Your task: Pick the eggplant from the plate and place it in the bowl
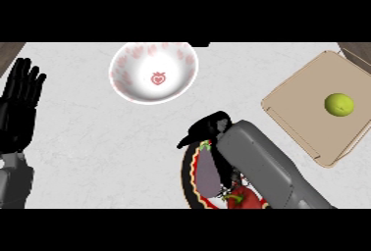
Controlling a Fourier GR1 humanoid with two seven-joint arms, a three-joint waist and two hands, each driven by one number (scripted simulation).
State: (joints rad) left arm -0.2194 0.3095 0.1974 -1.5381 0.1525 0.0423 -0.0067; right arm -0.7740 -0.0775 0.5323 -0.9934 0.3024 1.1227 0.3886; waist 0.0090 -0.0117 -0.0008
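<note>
- Head view puts me at the pick step; the eggplant (205, 171) lies lengthwise on the dark, red-rimmed plate (187, 169) at the lower middle, not yet lifted, and the bowl (174, 63) holds nothing
- my right hand (208, 126) sits at the far end of the plate, right over the eggplant's upper tip; the grey forearm runs along the eggplant's right side and hides part of it
- I cannot tell from here whether that hand has closed on the eggplant or only hovers above it; it shows as one dark shape
- my left hand (20, 103) rests open at the left edge, well apart from everything
- next move, as I judge it: confirm the hold, lift clear of the plate rim, then carry up and to the left to the bowl, which stands apart from the plate
- the tan board (304, 98) with a green fruit (338, 104) lies off to the right, outside that path
</note>
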